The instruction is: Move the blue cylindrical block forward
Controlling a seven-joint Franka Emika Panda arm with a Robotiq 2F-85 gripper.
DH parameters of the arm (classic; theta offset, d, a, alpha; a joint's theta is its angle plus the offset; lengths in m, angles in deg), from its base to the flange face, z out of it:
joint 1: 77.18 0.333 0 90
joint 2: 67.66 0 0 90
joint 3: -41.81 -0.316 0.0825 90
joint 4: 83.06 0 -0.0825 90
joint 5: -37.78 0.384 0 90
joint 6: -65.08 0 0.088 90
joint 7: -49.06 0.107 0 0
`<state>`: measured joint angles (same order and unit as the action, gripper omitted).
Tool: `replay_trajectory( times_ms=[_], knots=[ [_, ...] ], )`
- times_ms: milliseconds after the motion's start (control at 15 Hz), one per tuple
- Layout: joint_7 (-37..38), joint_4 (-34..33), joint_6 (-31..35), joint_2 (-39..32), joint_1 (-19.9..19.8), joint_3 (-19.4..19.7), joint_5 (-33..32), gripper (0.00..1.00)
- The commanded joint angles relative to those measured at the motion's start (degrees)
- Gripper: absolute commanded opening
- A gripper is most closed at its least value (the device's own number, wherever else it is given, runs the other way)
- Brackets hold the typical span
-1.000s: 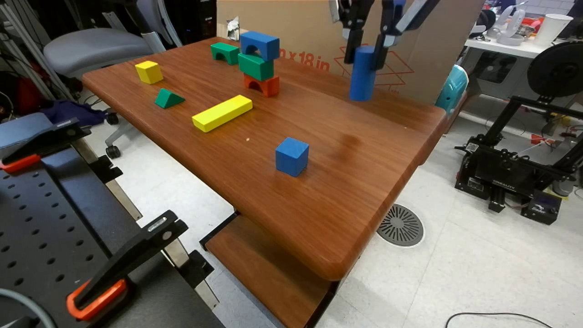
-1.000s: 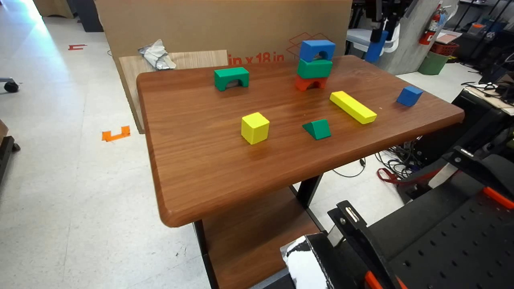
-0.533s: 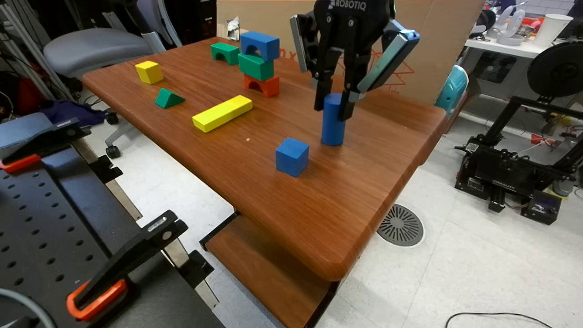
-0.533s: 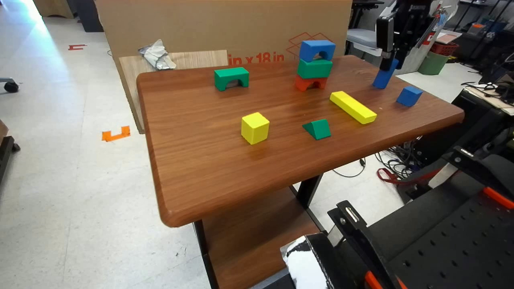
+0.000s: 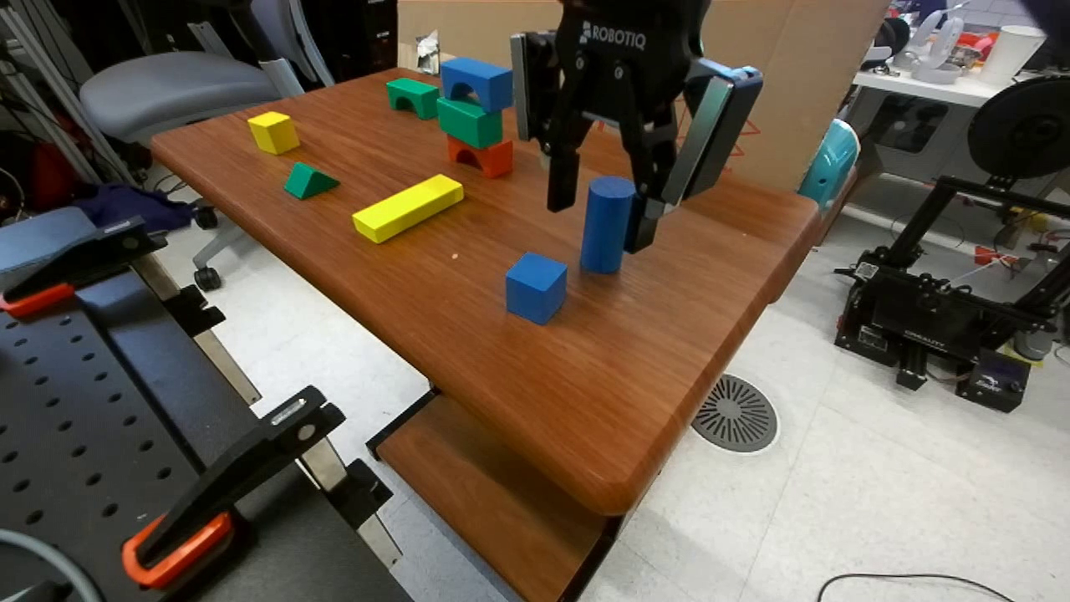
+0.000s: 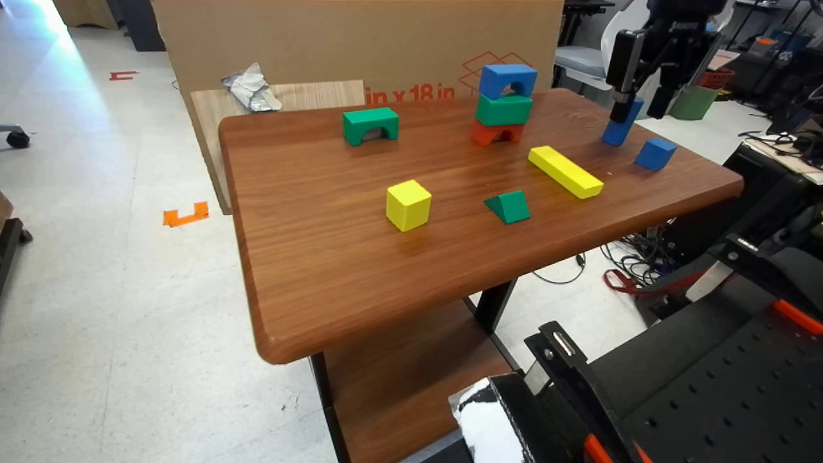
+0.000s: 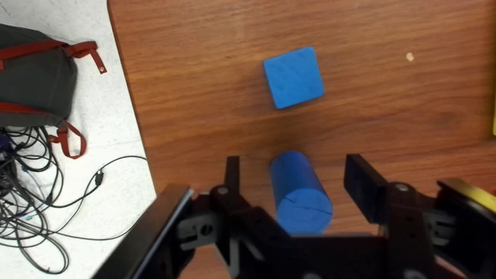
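Note:
The blue cylindrical block [image 5: 606, 227] stands upright on the brown table, close beside the small blue cube [image 5: 536, 288]; the exterior views both show it. Around the block, my gripper [image 5: 601, 220] is open, its fingers parted to either side. From above, in the wrist view, the block's round top [image 7: 305, 211] sits between the fingers, with wood visible on both sides, so neither fingertip grips it. The right finger [image 7: 364, 186] is apart from it. One finger partly hides the block [image 6: 618, 132] in an exterior view.
A stack of blue, green and red blocks [image 5: 471, 124] stands farther back. A long yellow block [image 5: 408, 207], a green triangle [image 5: 310, 180], a yellow cube [image 5: 273, 132] and a green arch [image 5: 413, 98] lie elsewhere. Behind the table [image 5: 635, 401] rises a cardboard panel [image 6: 360, 45].
The gripper has carried the blue cylindrical block down and across to a spot beside the blue cube. Since half a second ago its fingers have spread apart and let go of the block.

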<state>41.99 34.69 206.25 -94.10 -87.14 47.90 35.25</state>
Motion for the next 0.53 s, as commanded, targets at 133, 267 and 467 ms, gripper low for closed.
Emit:
replay_trajectory(
  times_ms=[133, 267, 467],
  knots=[
    [1.11, 12.44, 5.46, 16.05, 0.31, 0.84, 0.08, 1.00],
    [0.56, 14.35, 2.91, 21.93, 0.13, 0.59, 1.21, 1.00],
    [-1.04, 15.21, -4.72, 29.02, 0.15, 0.92, 2.24, 1.00]
  ],
)
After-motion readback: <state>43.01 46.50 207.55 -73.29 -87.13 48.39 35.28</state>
